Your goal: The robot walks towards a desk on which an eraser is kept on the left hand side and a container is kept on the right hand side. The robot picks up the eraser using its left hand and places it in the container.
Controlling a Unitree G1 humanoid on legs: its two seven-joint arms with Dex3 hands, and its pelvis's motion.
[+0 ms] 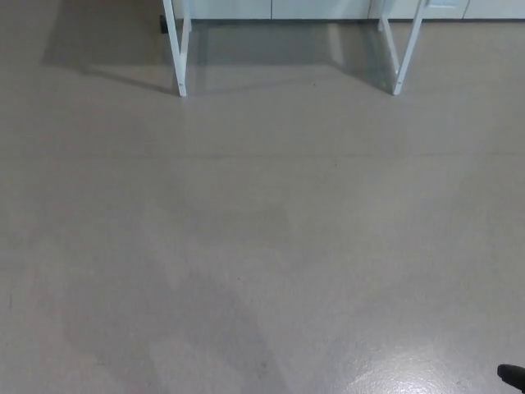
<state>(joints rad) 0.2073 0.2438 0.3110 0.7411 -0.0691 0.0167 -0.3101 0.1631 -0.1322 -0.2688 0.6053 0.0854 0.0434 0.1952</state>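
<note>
Desk legs [180,49] beyond open floor [262,246]

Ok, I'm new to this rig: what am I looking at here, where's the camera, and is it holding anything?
This single picture comes from the camera on the humanoid robot's head, tilted down. Most of it is bare grey floor. At the top stand two white desk legs, the second further right; the desktop is above the frame, so neither eraser nor container shows. Neither robot hand is in view, so nothing can be said about holding. A small dark shape sits at the bottom right corner; I cannot tell what it is.
</note>
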